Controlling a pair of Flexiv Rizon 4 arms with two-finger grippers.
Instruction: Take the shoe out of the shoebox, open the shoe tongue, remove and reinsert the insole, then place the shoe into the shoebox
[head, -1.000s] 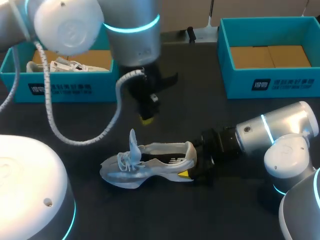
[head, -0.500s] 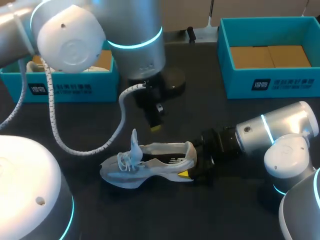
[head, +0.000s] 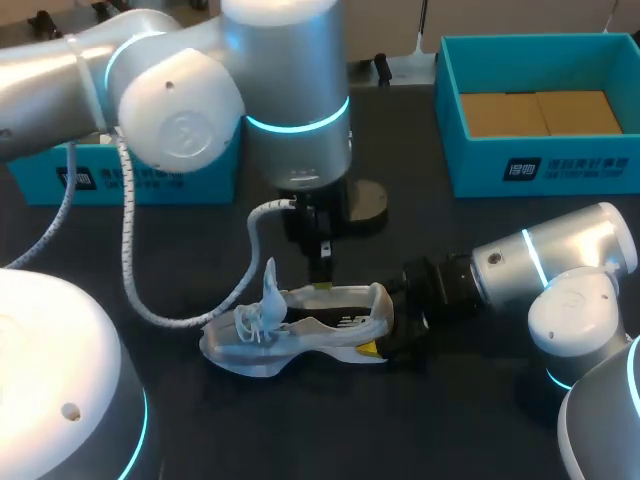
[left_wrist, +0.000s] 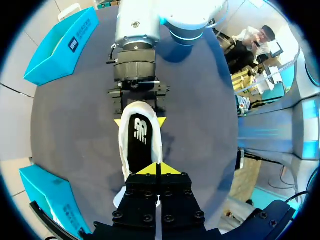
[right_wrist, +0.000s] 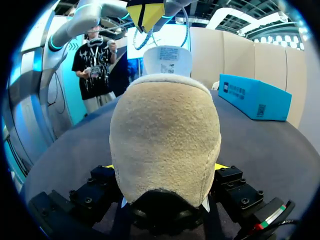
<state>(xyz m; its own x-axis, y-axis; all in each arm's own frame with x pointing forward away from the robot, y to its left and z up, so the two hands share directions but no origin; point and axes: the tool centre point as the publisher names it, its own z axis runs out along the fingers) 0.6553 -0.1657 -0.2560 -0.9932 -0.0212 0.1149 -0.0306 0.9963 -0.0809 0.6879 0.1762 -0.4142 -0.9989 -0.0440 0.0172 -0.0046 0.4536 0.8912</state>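
A pale grey sneaker (head: 290, 328) lies on its sole on the dark table, toe to the left and its tongue (head: 267, 283) standing up. My right gripper (head: 380, 322) is shut on its heel, one yellow tip on each side, as the left wrist view shows (left_wrist: 140, 121). In the right wrist view the tan heel (right_wrist: 165, 145) fills the space between the fingers. My left gripper (head: 322, 280) points straight down over the shoe's opening, its yellow tips shut together (left_wrist: 156, 169) well above the black insole (left_wrist: 140, 142), holding nothing.
A teal shoebox (head: 150, 180) stands at the back left, largely hidden behind my left arm. A second teal shoebox (head: 560, 165) with a cardboard floor stands at the back right. Bare table lies in front of the shoe.
My left arm has swung right and come down, bringing its shut gripper from above the table to above the shoe's opening. The right gripper and the shoe have stayed put.
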